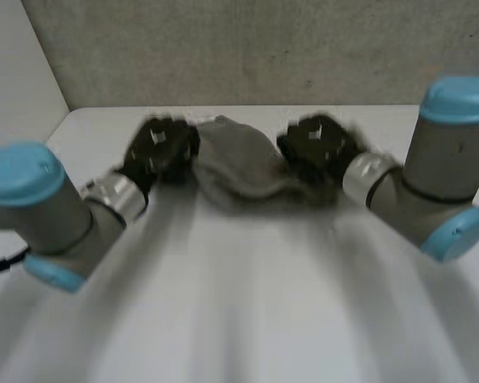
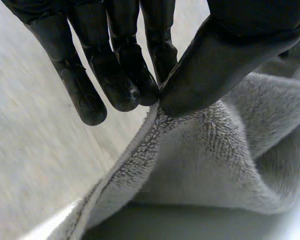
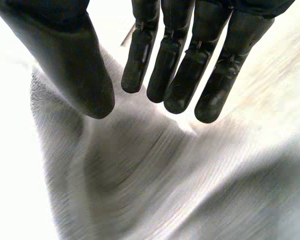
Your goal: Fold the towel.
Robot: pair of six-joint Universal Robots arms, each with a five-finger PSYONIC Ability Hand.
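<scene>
A grey towel (image 1: 231,167) hangs in the air over the far middle of the white table (image 1: 239,311), between my two hands. My left hand (image 1: 160,152) is at the towel's left end. In the left wrist view its thumb (image 2: 215,60) and fingers (image 2: 125,80) pinch the hemmed edge of the towel (image 2: 200,165), which hangs down from the pinch. My right hand (image 1: 319,148) is at the towel's right end. In the right wrist view its fingers (image 3: 180,65) are straight and spread from the thumb (image 3: 75,65), just above the towel (image 3: 140,170), holding nothing.
A rough grey wall (image 1: 247,48) stands right behind the table's far edge. The broad near part of the table lies between my two arms. The table's left far corner (image 1: 72,112) is close to my left hand.
</scene>
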